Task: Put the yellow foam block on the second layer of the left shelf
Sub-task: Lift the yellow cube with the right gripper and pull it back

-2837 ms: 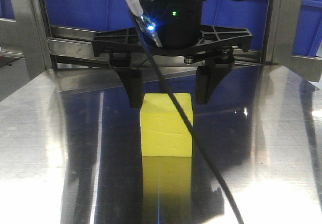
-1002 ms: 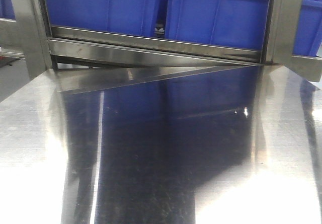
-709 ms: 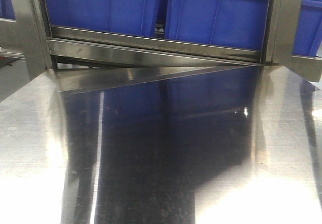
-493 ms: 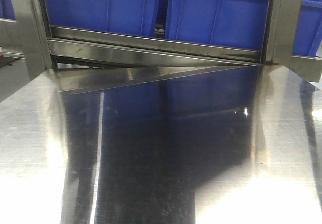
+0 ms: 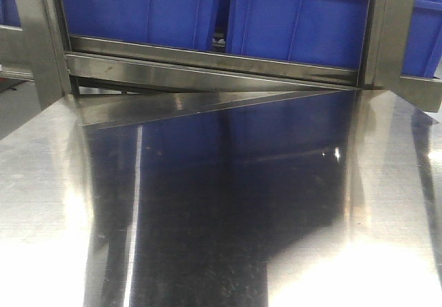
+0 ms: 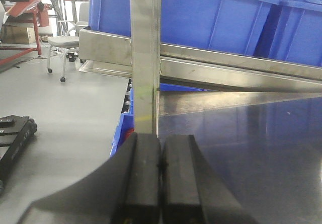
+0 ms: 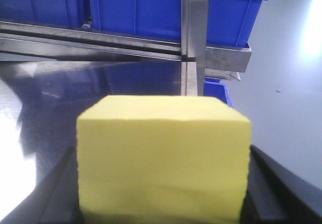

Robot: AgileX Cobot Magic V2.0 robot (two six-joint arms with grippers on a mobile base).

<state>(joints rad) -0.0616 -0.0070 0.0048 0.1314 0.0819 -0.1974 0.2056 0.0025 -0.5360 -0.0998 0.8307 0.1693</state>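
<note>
I have my right hand (image 7: 162,158) clamped on the bright yellow, nearly cubic foam block (image 7: 163,133), held over the shiny steel worktop (image 7: 45,98). My left hand (image 6: 160,151) is clenched, its fingers pressed together on nothing.

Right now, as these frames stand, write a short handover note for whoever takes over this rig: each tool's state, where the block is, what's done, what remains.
Left tool: shut, nothing in it, facing a steel shelf post.
Right tool: shut on the yellow foam block.
The front view shows only the steel table and blue bins behind it; the block is not in that view.
Done: block grasped, off the table.
Left: carry it to the left shelf's second layer and release. These views don't show that spot.
</note>
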